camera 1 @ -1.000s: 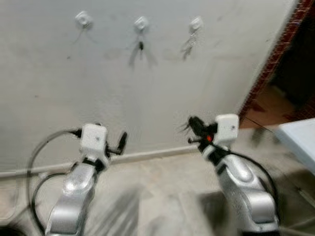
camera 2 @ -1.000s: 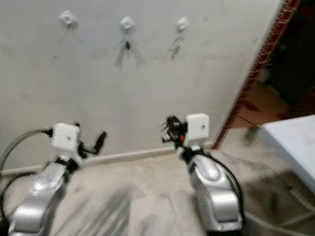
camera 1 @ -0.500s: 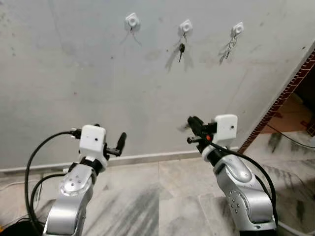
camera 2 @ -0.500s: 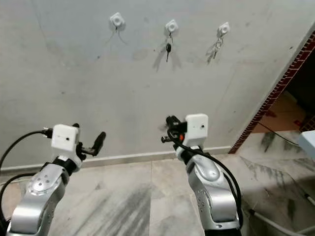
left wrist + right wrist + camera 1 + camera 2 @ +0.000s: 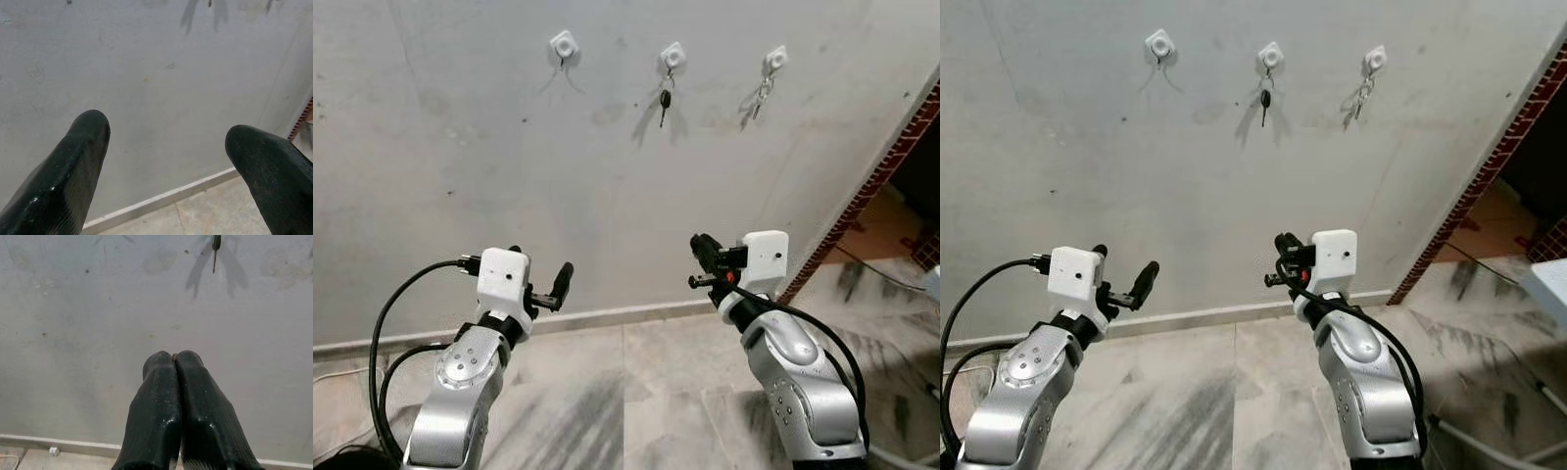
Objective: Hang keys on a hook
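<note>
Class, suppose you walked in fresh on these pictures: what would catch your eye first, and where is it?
Three white hooks sit in a row high on the grey wall: the left hook is bare, the middle hook carries a dark key, the right hook a silvery key bunch. Below, two silver arms rise toward the wall, the left end effector open, the right end effector shut.

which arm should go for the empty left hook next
Right, probably. The right gripper is shut, seemingly on something small; the left gripper is open and empty. The bare hook is high on the wall.
</note>
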Motion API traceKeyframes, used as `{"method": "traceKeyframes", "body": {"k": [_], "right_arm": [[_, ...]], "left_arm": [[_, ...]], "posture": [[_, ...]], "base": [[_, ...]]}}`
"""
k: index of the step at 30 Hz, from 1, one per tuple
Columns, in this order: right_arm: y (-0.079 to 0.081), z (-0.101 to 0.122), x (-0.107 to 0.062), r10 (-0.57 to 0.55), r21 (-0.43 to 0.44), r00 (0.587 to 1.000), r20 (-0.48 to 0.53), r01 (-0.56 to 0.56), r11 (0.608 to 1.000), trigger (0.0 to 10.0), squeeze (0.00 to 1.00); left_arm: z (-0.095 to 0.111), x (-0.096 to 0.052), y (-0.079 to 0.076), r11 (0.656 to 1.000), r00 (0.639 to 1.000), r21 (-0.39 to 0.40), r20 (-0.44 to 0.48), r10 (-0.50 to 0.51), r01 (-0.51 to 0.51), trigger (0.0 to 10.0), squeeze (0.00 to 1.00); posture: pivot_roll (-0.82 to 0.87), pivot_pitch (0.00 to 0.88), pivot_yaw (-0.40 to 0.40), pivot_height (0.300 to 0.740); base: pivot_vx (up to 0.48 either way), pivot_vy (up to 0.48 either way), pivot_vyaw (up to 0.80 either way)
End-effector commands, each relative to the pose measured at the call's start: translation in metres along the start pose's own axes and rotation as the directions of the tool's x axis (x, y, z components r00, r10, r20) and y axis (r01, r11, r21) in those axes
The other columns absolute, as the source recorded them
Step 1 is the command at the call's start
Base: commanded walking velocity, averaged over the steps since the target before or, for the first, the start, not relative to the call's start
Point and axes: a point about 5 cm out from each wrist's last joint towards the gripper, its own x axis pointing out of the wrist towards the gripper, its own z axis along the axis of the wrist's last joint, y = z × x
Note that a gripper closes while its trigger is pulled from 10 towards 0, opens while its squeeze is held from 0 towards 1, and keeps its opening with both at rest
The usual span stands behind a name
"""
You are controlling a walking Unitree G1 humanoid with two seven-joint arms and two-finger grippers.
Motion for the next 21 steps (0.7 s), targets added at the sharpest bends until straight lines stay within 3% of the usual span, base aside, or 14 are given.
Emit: {"method": "traceKeyframes", "body": {"k": [1, 9, 21], "right_arm": [[-0.0034, 0.003, 0.0012, -0.009, -0.015, 1.0, 0.01, 0.009, 1.0, 10.0, 0.0], [-0.0011, 0.0027, 0.0003, 0.008, -0.02, 1.0, 0.009, -0.008, 1.0, 10.0, 0.0], [-0.0008, 0.0011, 0.0006, 0.014, -0.022, 1.0, 0.004, -0.014, 1.0, 10.0, 0.0]], "left_arm": [[0.003, 0.0014, -0.0034, 1.0, 1.0, -0.007, 0.011, -0.01, 0.011, 10.0, 0.0], [0.0021, 0.0004, -0.0063, 1.0, 1.0, -0.017, 0.01, -0.023, 0.023, 10.0, 0.0], [0.001, 0.001, -0.0078, 0.999, 1.0, -0.019, 0.006, -0.03, 0.03, 10.0, 0.0]], "posture": [[0.18, 0.0, -0.099, 0.74], [0.17, 0.0, -0.1, 0.74], [0.17, 0.0, -0.102, 0.74]], "base": [[0.39, 0.0, 0.0], [0.398, 0.0, 0.0], [0.399, 0.0, 0.29]]}}
